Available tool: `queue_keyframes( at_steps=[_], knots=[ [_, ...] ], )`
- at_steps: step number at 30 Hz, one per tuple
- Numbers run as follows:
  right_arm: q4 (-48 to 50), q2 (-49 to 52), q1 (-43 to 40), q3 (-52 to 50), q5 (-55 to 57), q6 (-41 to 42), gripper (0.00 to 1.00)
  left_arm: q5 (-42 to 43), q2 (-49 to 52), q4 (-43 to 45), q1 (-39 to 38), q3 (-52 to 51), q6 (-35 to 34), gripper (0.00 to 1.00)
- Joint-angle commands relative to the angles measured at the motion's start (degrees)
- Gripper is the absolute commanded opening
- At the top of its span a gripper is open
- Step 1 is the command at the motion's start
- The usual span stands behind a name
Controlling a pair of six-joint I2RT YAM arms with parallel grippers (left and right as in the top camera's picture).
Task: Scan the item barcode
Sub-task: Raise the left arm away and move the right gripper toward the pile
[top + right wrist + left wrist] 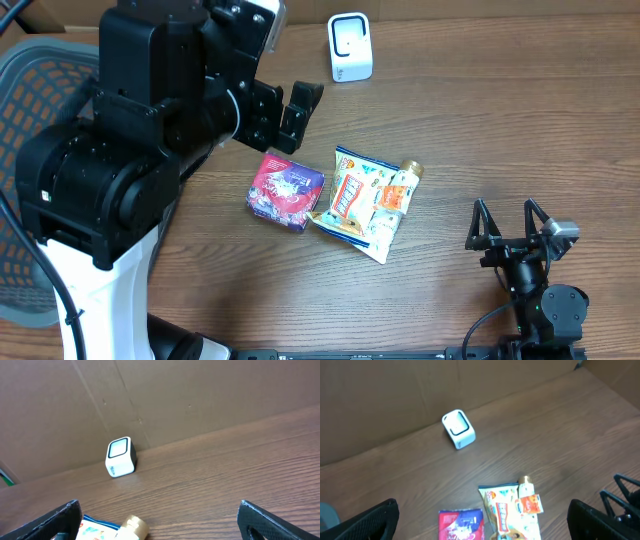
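Left gripper (288,108) and right gripper (508,222) are spread apart, empty. Purple box (286,191) and snack pouch (362,203) are not yet brought to the white scanner (350,47).

Wood-grain table (480,120), cardboard backdrop (200,390), plastic basket (30,110)

No legible text in any view. The snack pouch (350,205) in front of me carries colourful printing. The purple box (286,191) bears a pink-and-white design, and the small bottle (403,186) has an orange label. All of this lettering is too small or too blurred for me to read. The white scanner (120,457) shows a faint dark marking low on its front face, which I also cannot read.
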Motion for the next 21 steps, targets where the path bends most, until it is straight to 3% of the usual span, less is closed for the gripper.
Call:
queue_keyframes(
  at_steps=[1,5,9,12,16,21],
  knots=[
    [2.08,-0.57,0.17,-0.39,-0.98,4.37,1.00,-2.56,-0.63,-0.76,0.31,-0.33,-0.63,1.00],
    [3.06,-0.57,0.17,5.99,-14.95,9.05,1.00,-4.15,-1.33,0.63,0.31,-0.28,-0.07,1.00],
    [-10.82,0.68,0.17,16.79,-3.06,8.41,1.00,-9.99,-3.13,6.80,0.31,-0.26,-0.15,1.00],
    [-23.56,5.62,0.17,26.34,-0.66,7.10,1.00,-12.11,-4.11,10.05,0.31,-0.26,0.00,1.00],
    [-34.97,18.51,0.24,37.81,-2.67,7.15,1.00,-13.84,-4.35,10.12,0.31,-0.28,-0.04,1.00],
    [-46.64,39.82,0.24,52.61,-18.88,7.10,1.00,-16.70,-4.33,7.06,0.31,-0.31,-0.11,1.00]
  ],
)
